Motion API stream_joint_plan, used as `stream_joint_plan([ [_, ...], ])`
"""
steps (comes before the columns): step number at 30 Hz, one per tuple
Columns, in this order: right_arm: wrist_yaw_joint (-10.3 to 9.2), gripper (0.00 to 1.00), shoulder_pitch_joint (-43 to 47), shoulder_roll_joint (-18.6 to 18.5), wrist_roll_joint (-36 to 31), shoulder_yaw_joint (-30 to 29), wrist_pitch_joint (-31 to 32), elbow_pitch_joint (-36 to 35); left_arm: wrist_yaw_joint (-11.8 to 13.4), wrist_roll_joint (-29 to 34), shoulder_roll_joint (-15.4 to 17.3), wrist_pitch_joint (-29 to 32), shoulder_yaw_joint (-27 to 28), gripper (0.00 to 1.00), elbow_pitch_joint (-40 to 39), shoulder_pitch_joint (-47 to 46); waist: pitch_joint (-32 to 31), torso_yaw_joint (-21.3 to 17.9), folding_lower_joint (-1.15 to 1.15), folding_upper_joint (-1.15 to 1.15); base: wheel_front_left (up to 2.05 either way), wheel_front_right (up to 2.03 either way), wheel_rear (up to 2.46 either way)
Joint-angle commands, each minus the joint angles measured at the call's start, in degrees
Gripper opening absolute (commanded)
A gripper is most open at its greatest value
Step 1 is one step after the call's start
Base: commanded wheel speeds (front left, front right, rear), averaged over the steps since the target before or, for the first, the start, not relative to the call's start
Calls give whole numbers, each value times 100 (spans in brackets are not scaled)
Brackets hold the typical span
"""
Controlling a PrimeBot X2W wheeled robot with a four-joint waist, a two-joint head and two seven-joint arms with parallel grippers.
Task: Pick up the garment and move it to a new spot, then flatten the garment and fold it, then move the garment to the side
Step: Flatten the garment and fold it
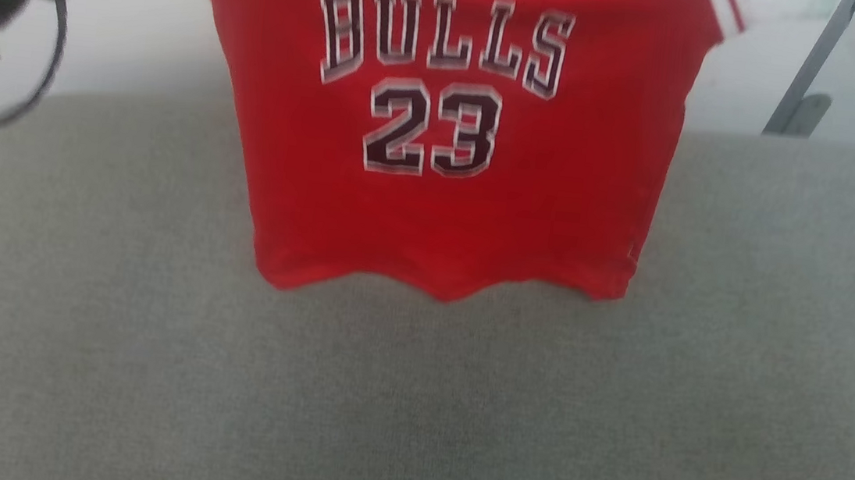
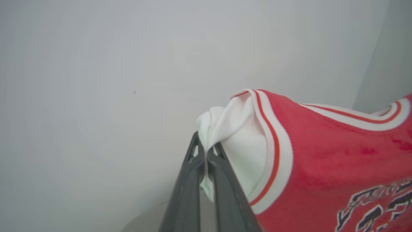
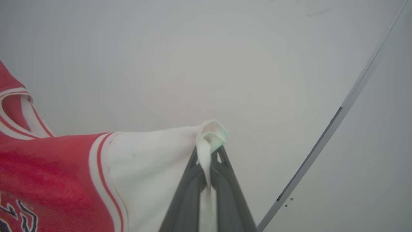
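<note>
The garment (image 1: 451, 156), a red shirt lettered "BULLS 23", hangs spread in the air, its front facing me and its hem just above the grey table (image 1: 412, 395). Its white sleeves run off the top of the head view. In the left wrist view my left gripper (image 2: 205, 151) is shut on the bunched white sleeve (image 2: 238, 135), with the garment (image 2: 338, 154) stretching off to the right. My right gripper (image 3: 209, 151) is shut on the other white sleeve (image 3: 154, 161), the garment (image 3: 48, 167) stretching left. Parts of both arms show blurred at the head view's top corners.
The grey fabric-covered table fills the lower head view, its far edge near the shirt's middle. Beyond it lies a pale floor and a grey metal leg (image 1: 807, 80) at the upper right. A dark cable (image 1: 48, 62) loops at the upper left.
</note>
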Motion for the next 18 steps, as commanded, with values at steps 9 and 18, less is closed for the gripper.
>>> stream_joint_plan([
  [9, -8, 0, -1642, 262, -914, -57, -1765, 1227, 201, 582, -332, -1435, 102, 0, 624, -1475, 1675, 25, 0, 0, 0, 0, 0],
  [18, -8, 0, -2887, 521, -2627, -774, -3184, 1822, 445, 1133, -567, -3503, 210, 0, 1089, -2729, 2646, 148, 0, 0, 0, 0, 0],
])
